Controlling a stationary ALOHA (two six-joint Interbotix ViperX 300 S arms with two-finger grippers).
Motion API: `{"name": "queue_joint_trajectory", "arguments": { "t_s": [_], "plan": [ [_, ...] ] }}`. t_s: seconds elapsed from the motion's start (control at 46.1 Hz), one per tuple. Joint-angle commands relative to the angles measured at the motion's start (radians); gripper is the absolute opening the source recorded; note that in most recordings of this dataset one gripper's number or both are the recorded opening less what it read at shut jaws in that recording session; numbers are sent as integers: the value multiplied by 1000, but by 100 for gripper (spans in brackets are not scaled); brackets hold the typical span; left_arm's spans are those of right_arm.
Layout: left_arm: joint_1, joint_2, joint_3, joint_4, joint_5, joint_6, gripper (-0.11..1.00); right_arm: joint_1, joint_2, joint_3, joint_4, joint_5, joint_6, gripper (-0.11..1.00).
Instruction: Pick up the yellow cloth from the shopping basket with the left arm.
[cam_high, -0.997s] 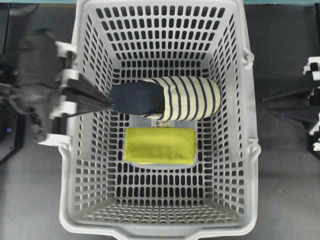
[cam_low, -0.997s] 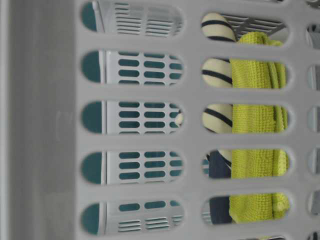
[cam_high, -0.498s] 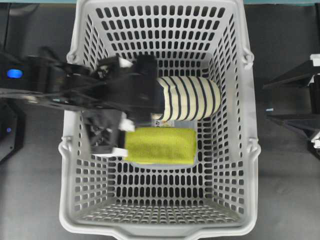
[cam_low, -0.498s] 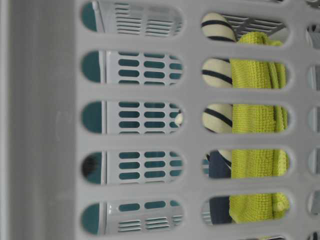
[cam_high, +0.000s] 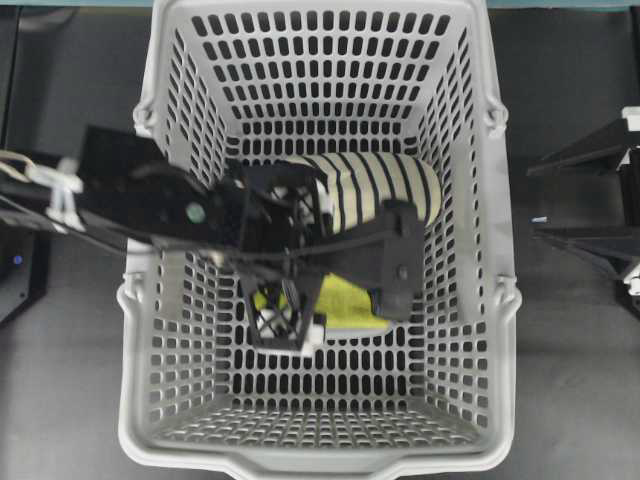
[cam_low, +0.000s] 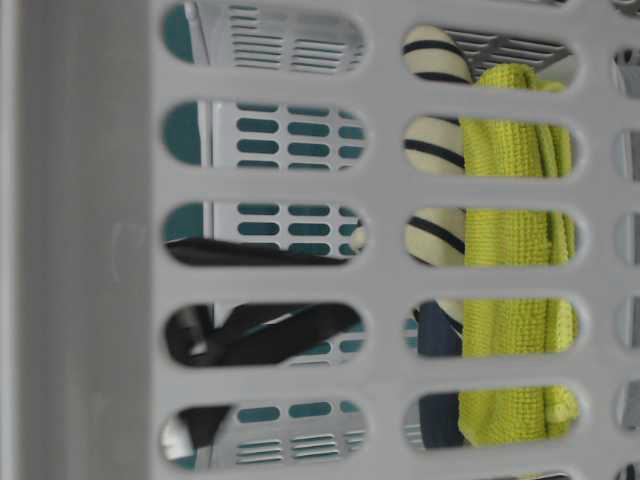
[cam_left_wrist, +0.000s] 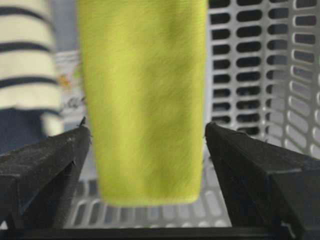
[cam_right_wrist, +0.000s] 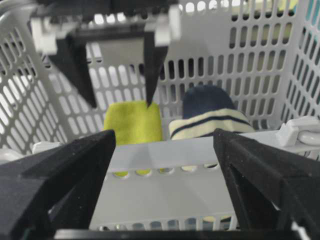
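The yellow cloth (cam_high: 345, 300) lies flat on the floor of the grey shopping basket (cam_high: 500, 300), just in front of the striped slipper (cam_high: 385, 190). My left gripper (cam_high: 340, 290) reaches into the basket from the left and hangs over the cloth, hiding most of it. In the left wrist view the cloth (cam_left_wrist: 145, 100) lies between the open fingers (cam_left_wrist: 45, 155), which stand on either side of it. The right wrist view shows the left gripper (cam_right_wrist: 121, 102) open with its tips just over the cloth (cam_right_wrist: 132, 122). My right gripper (cam_high: 535, 202) is open and empty outside the basket's right wall.
The cream-and-navy slipper (cam_right_wrist: 210, 117) lies just beyond the cloth's far edge, and a printed packet (cam_left_wrist: 70, 85) lies under both. The basket's rim (cam_right_wrist: 165, 155) stands in front of the right gripper. Black arm parts (cam_low: 270, 335) show through the wall slots.
My left arm has swung right and down into the basket, from the left wall to over the cloth, with the open fingers now on either side of it. The cloth and slipper have not moved.
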Motion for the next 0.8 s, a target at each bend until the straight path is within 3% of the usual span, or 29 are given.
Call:
{"name": "queue_joint_trajectory", "arguments": {
  "t_s": [0.0, 0.26, 0.585, 0.693, 0.78],
  "plan": [
    [3, 3, 15, 3, -49, -3, 90, -3, 2, -18, 3, -12, 3, 76],
    [8, 44, 112, 5, -204, -3, 90, -3, -12, -18, 5, -12, 6, 76],
    [8, 48, 146, 3, -221, -5, 89, -3, -17, -17, 5, -14, 8, 76],
    [8, 48, 149, 3, -222, -2, 79, -3, -18, -17, 5, -14, 8, 76],
    [6, 48, 149, 3, -219, 6, 62, -3, -25, -17, 5, -14, 6, 76]
  ]
}}
